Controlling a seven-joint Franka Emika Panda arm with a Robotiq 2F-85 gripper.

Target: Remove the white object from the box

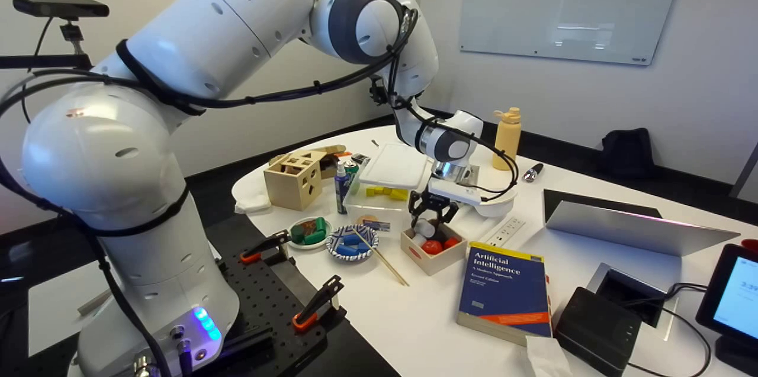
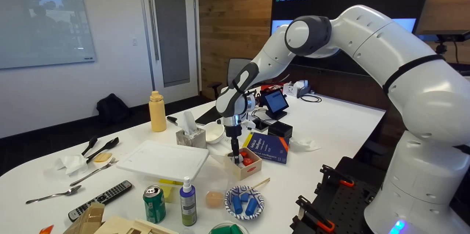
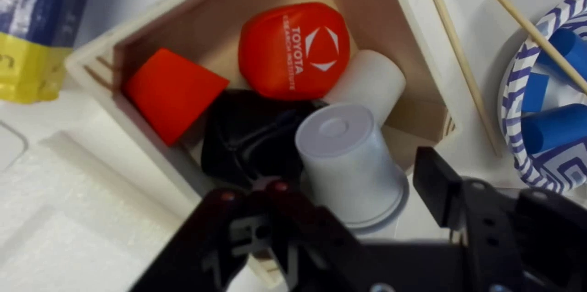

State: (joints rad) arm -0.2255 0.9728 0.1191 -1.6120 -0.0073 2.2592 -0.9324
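Observation:
The box is a small open wooden box (image 1: pixel 427 257), also in an exterior view (image 2: pixel 245 172) and the wrist view (image 3: pixel 137 21). A white cup-like object (image 3: pixel 353 168) stands tilted in it, nearest my gripper; it also shows in both exterior views (image 1: pixel 424 228) (image 2: pixel 239 159). A second white cylinder (image 3: pixel 372 82) lies behind it, beside a red ball (image 3: pixel 296 51), a red block (image 3: pixel 174 95) and a black item (image 3: pixel 257 138). My gripper (image 3: pixel 362 182) is open and low over the box (image 1: pixel 434 214) (image 2: pixel 235 149). The cup is between its fingers, apart from the right finger; left contact is unclear.
A blue book (image 1: pixel 503 288) lies beside the box. A patterned bowl (image 1: pixel 349 247) with blue blocks and chopsticks (image 1: pixel 388 264) is on another side. A lidded plastic container (image 1: pixel 394 167), a tissue box (image 2: pixel 191 138) and a white bowl (image 2: pixel 214 132) stand near.

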